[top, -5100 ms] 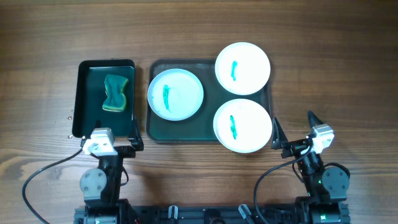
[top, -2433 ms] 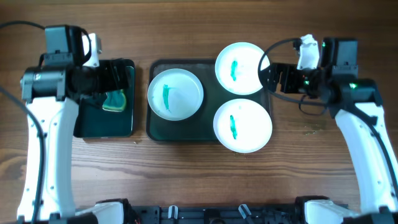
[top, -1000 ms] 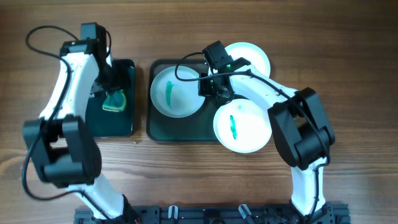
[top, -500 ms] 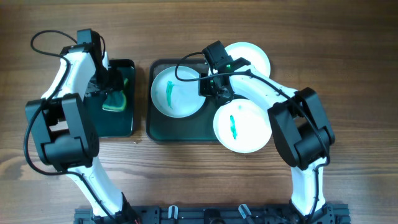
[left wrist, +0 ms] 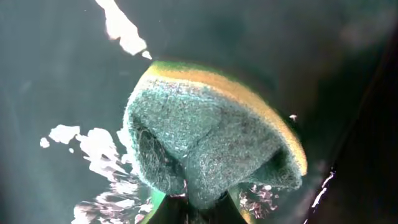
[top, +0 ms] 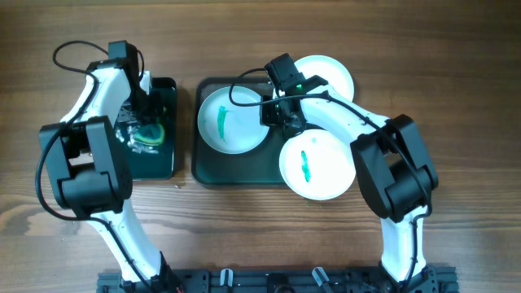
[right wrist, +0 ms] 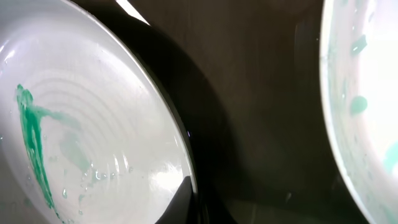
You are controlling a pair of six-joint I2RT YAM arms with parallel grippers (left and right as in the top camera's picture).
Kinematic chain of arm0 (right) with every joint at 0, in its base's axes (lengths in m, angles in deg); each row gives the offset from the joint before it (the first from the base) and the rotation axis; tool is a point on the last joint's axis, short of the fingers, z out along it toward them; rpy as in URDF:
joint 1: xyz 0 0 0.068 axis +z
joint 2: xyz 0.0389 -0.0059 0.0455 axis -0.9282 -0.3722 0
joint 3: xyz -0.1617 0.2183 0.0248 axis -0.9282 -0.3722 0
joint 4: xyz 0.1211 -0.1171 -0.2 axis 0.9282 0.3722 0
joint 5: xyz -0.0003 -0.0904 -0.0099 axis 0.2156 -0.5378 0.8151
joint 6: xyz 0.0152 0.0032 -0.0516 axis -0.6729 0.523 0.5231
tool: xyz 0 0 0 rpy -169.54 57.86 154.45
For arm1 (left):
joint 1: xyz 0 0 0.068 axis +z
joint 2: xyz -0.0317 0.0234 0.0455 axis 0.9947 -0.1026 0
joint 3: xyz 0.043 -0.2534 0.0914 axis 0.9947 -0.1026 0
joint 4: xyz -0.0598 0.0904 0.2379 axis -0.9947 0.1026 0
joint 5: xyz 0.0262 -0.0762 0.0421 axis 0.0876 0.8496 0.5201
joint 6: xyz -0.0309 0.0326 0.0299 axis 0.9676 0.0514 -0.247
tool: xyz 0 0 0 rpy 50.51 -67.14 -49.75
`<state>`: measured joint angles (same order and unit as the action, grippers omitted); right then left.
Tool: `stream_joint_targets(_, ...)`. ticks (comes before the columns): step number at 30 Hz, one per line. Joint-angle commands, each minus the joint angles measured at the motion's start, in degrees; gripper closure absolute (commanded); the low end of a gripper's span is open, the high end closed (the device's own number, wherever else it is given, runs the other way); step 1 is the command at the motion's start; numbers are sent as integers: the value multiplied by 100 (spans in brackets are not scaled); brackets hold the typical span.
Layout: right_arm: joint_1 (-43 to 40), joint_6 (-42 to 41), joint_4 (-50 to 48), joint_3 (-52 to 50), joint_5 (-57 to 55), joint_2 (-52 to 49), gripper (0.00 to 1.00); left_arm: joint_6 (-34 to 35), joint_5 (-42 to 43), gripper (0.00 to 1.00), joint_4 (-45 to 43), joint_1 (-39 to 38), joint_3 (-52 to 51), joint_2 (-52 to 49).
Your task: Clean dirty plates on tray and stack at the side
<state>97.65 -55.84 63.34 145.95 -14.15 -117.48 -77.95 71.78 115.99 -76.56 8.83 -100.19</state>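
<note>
On your far left, the left gripper [top: 145, 122] is down inside the small black tray [top: 163, 159]. Its jaws are pinched together on the sponge [top: 149, 135]. In the left wrist view the two fingertips meet at the bottom edge [left wrist: 189, 208] and squeeze the sponge [left wrist: 211, 137] so that its green scouring face bulges towards the camera, with the yellow layer curving along its far side. Wet glints lie on the black tray's floor beside it.

Next comes the tray [top: 236, 167], just beside the black tray on the wooden table [top: 244, 236]. The left plate [top: 230, 122] lies flat in its left half with a green smear at its centre.

Your right gripper [top: 281, 114] sits at that plate's right rim. In the right wrist view the rim of the left plate [right wrist: 93, 143] runs straight in between the fingertips [right wrist: 193, 202], which are clamped on it, one finger inside the plate and one outside.

Further right, the far plate [top: 330, 75] overhangs the tray's far right corner. The near plate [top: 319, 163] overhangs its near right edge. Both carry green smears and lie clear of the jaws.
</note>
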Motion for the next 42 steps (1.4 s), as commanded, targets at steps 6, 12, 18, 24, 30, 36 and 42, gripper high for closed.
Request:
stream_joint_targets(6,-4,-66,-11,-50,-267,-153,96,439,435,96,450,-20,483,234)
stream_joint_targets(12,-28,-55,2,-50,52,-153,96,461,2157,96,1029,-275,896,861)
stream_joint_targets(18,-114,101,142,-50,293,-153,96,1137,2546,96,1008,-1285,883,535)
stream_joint_targets(24,-114,107,142,-50,293,-153,96,2455,691,96,927,-2153,883,-149)
stream_joint_targets(30,-236,136,151,-66,476,-155,96,3154,-472,96,807,-2192,881,-448)
stream_joint_targets(36,-339,387,-66,-232,892,-160,96,1971,1429,96,487,-2400,881,-850)
stream_joint_targets(42,-339,393,-74,-232,938,-164,96,518,4022,96,382,-2448,883,-922)
